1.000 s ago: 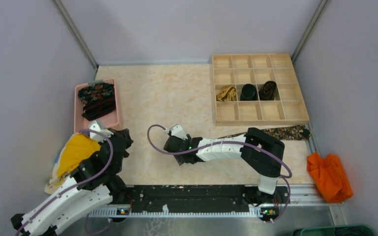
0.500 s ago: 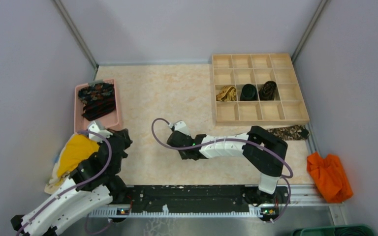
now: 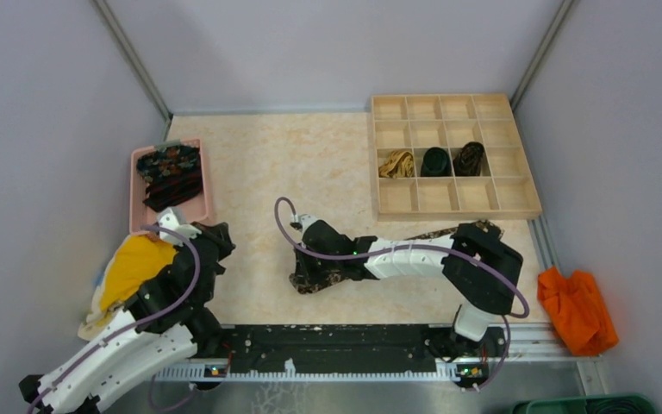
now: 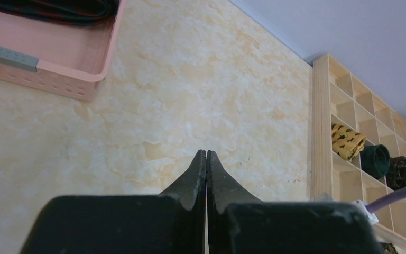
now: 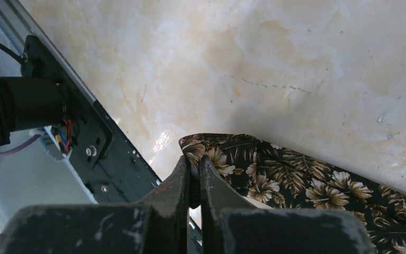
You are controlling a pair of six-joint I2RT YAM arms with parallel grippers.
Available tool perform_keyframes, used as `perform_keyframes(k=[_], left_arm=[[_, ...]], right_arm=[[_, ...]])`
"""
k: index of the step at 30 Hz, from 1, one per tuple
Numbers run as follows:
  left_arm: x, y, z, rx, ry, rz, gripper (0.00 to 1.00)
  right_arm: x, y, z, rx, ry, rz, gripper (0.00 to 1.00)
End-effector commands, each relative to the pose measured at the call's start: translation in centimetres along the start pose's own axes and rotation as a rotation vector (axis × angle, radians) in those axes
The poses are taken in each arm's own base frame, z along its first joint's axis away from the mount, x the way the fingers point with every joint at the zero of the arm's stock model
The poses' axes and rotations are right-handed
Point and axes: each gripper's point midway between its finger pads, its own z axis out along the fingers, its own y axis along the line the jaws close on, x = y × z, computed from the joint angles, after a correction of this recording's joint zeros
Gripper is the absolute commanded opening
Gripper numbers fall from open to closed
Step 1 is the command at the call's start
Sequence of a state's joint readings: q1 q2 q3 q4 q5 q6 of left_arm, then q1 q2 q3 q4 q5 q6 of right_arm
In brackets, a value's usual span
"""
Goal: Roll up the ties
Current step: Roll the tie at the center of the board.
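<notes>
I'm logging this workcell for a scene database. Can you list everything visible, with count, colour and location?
table: one, beige marble pattern, under everything
wooden grid box: one, pale wood, far right of table
rolled ties: three, golden-tan, dark green and dark brown, side by side in the box's third row
pink tray: one, pink, far left of table
piled ties: count unclear, dark with prints, in the tray
floral tie: one, black-brown leaf print, flat on the table near its near edge
orange cloth: one, off the table's right edge
yellow cloth: one, beside the left arm
green bin: one, bottom right corner
left gripper: black, shut, empty, above the table
right gripper: black, shut on the floral tie's end
</notes>
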State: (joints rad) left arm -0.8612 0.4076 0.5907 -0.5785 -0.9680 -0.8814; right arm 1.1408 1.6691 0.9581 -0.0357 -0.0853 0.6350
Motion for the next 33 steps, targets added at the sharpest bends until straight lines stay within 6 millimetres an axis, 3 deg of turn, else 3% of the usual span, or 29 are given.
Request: perform_keyframes(k=[1, 13, 18, 33], left_arm=[[0.4, -1.7, 0.3, 0.044, 0.021, 0.018, 0.0], [2.2, -5.1, 1.4, 0.135, 0.07, 0.074, 0.0], [3.5, -5.7, 1.8, 0.141, 0.103, 0.093, 0.0], [5.0, -6.5, 2.1, 0.164, 0.147, 0.124, 0.0]], right_arm=[[-0.8, 1.3, -1.2, -0.171, -0.03, 0.112, 0.0], [0.3, 1.5, -3.6, -0.389, -0.052, 0.309, 0.0], [0.7, 2.1, -3.7, -0.418, -0.019, 0.318, 0.0], [3.4, -0.8, -3.8, -0.503, -0.007, 0.524, 0.0]])
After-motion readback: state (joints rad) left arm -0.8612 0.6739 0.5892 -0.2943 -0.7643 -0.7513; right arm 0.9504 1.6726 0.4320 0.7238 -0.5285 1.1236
